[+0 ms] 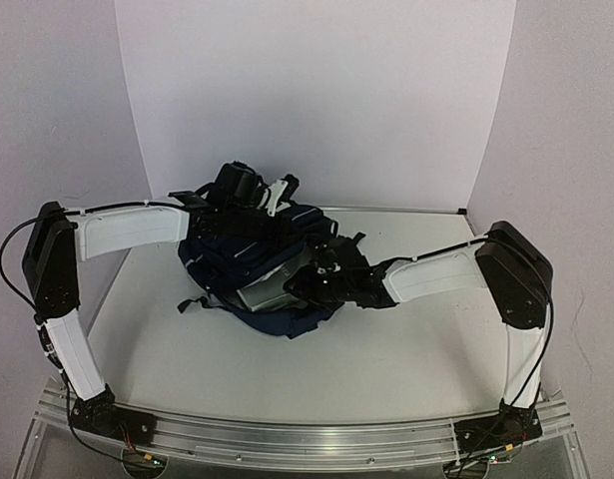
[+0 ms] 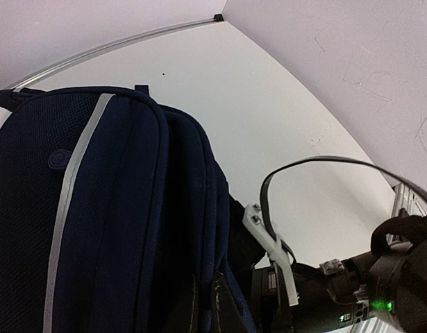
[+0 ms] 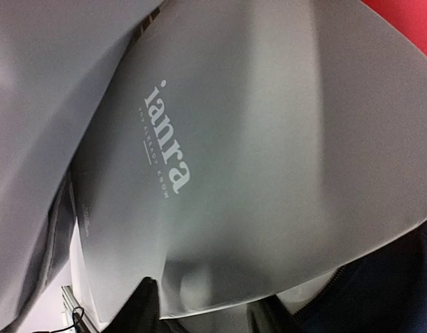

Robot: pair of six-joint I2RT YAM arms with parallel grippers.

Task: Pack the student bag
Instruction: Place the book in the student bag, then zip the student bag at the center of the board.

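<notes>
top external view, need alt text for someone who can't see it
A dark navy backpack lies on a white table between two robot arms. The left arm's fingers sit at the edge of its front panel; the right arm reaches into its open mouth, where grey lining shows.

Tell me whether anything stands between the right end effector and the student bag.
Nothing visible does. The right end effector is at the student bag, right in its open mouth, and a grey printed surface fills its wrist view.
</notes>
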